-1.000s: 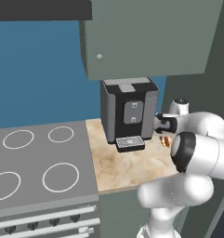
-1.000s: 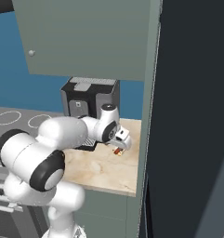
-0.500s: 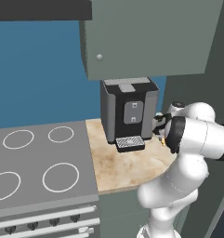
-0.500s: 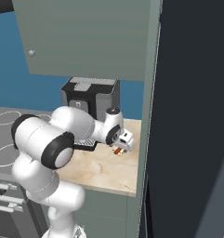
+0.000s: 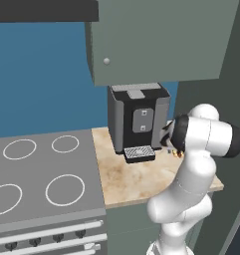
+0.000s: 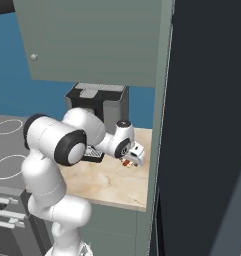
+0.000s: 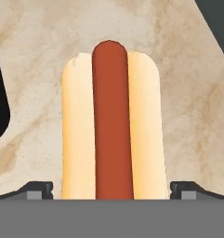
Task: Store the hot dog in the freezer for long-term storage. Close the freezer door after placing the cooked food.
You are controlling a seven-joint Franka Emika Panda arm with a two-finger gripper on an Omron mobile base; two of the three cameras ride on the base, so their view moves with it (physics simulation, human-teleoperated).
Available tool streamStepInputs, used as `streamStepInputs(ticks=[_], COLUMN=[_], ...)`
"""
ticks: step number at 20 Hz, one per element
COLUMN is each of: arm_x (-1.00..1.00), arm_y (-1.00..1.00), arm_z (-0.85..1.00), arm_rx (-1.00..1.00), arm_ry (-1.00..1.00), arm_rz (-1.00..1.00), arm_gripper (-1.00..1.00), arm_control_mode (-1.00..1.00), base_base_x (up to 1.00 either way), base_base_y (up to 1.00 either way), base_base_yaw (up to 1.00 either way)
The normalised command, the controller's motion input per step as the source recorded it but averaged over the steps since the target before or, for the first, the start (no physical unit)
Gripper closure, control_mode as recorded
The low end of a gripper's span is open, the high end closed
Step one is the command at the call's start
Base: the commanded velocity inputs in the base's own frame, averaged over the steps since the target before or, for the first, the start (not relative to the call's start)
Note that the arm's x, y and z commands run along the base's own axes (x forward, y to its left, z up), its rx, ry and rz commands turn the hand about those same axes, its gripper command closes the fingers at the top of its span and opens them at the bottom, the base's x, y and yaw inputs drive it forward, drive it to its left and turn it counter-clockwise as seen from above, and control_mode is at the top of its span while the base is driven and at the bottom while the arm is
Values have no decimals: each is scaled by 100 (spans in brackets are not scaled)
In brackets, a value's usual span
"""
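red-and-tan hot dog [image 7: 111,130], beige marbled counter [image 7: 34,56]

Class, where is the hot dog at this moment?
In the hand view the hot dog lies on the marbled counter, lengthwise between the finger tips of the hand. In the right base view it sits just right of the coffee machine.

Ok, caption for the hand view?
Gripper open astride the hot dog lying on the marbled counter.

Kitchen, rendered: my base faces a stove top [image 5: 39,172], black coffee machine [image 5: 138,122], marbled counter [image 5: 136,177], grey-green wall cabinet [image 5: 156,40], probably a fridge [image 6: 207,125].
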Motion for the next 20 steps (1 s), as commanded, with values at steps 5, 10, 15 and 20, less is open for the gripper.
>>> streamStepInputs(ticks=[5,10,15,20], arm_x=[18,4,0,0], arm_y=[0,0,1,4], arm_z=[-33,-33,-28,-33], arm_rx=[0,1,1,3], arm_ry=[0,2,0,0], arm_rz=[0,0,0,0], arm_gripper=[-100,-100,-100,100], arm_control_mode=[-100,-100,-100,-100], base_base_x=[0,0,0,0], base_base_y=[0,0,0,0], base_base_yaw=[0,0,0,0])
